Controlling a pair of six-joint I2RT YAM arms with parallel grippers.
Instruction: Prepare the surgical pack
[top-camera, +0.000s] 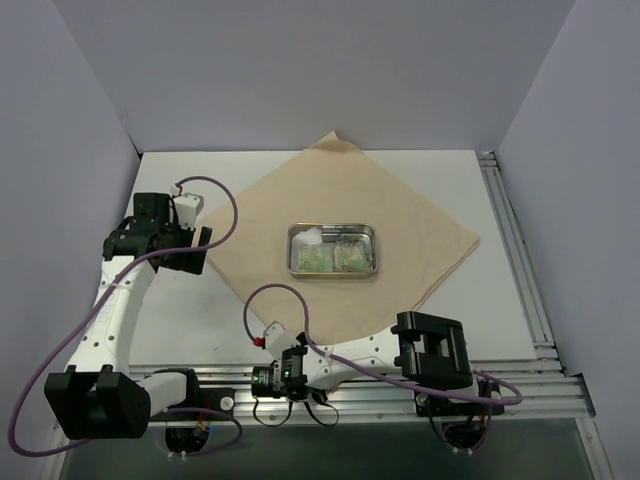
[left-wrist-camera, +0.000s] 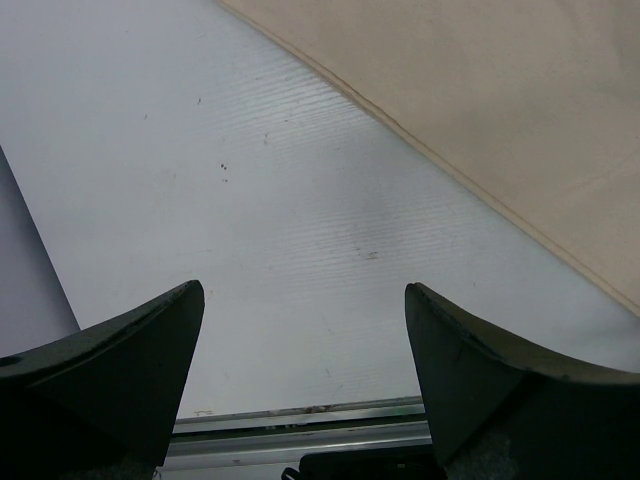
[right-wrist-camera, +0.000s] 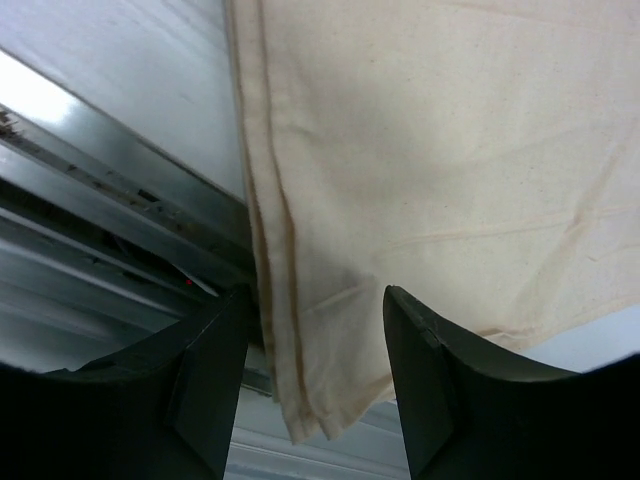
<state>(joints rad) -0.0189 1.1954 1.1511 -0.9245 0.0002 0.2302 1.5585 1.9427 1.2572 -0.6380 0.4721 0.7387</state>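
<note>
**Right hand** (right-wrist-camera: 315, 300)
- The near corner of the tan cloth sheet (right-wrist-camera: 450, 150) hangs directly under the hand and between its fingers. The corner is doubled at the hem.
- This corner drapes off the front edge of the counter (left-wrist-camera: 250, 180) and over the aluminium rail (right-wrist-camera: 100, 170), which runs along one side of the hand.
- Past the fingertips the sheet spreads flat with light creases.
- The fingers stand moderately apart. The folded hem lies in the gap, closer to the rail-side finger.
- Contact with either pad cannot be confirmed. Nothing is clamped.

**Left hand** (left-wrist-camera: 305, 290)
- Bare white counter lies beneath and just ahead of the hand.
- Further ahead and to its right, the sheet's hemmed edge crosses diagonally, apart from the fingers.
- The fingers are spread wide, holding and touching nothing.

**Overhead view**
- A shiny steel tray (top-camera: 292, 250) sits at the middle of the sheet. It is beyond the right hand and well off to the right of the left hand.
- Inside the tray, green packets (top-camera: 335, 260) lie side by side.
- White gauze (top-camera: 314, 236) sits in the tray's far corner, on the left hand's side.
- Any print on the packets is too small to read.
</note>
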